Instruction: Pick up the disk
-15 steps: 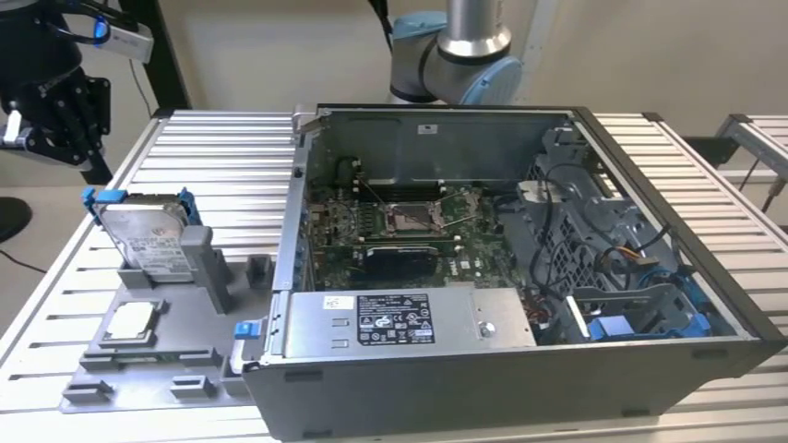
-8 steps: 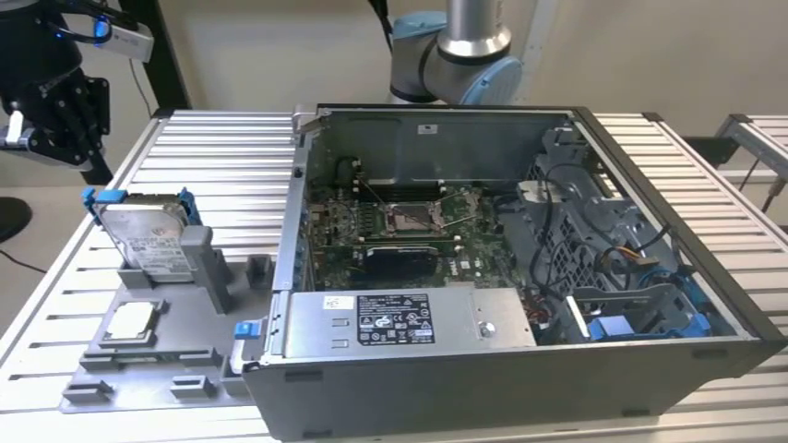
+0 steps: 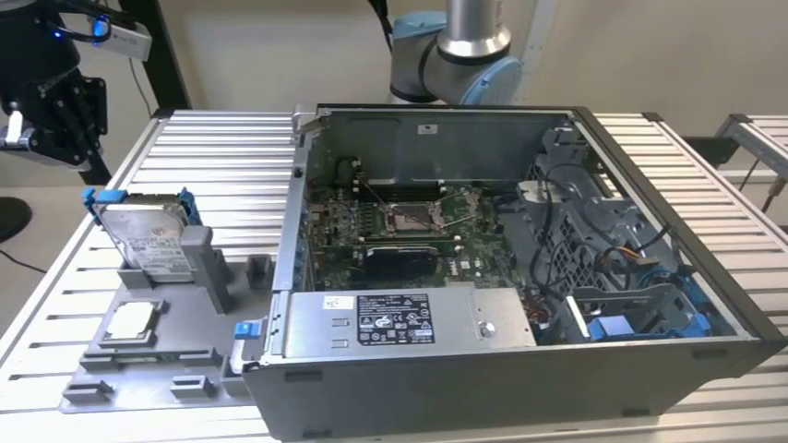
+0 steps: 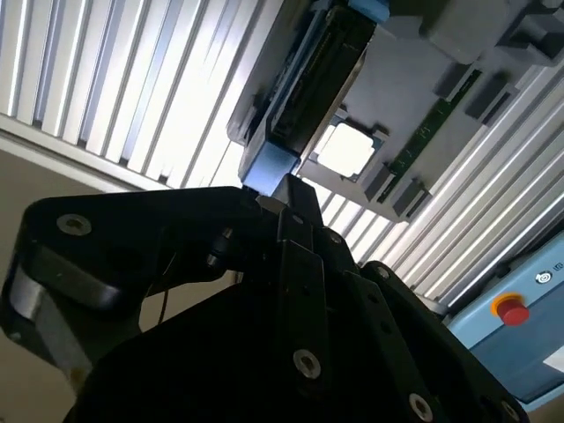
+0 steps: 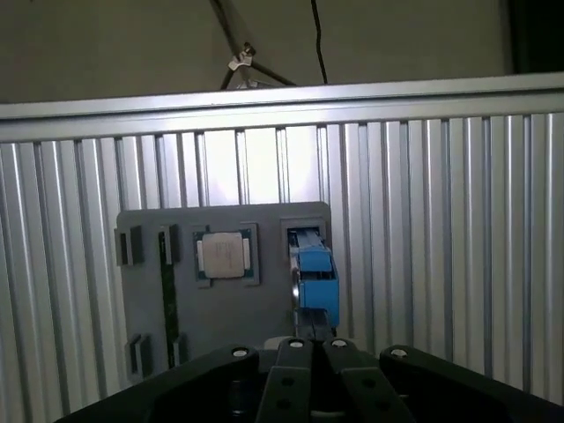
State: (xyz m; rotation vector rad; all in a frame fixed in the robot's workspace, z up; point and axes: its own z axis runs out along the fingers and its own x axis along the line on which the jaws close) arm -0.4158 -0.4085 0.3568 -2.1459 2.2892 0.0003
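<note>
The gripper [image 5: 313, 342] hangs above the disk [image 3: 148, 235], fingers pressed together and holding nothing. The disk stands on edge in the grey tray [image 3: 161, 369].

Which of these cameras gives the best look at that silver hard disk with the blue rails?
The exterior view: the disk stands on edge in its grey holder, label face and blue rails showing. The first wrist view has the disk edge-on, mostly blue rail; in the second wrist view the disk is a dark edge.
</note>
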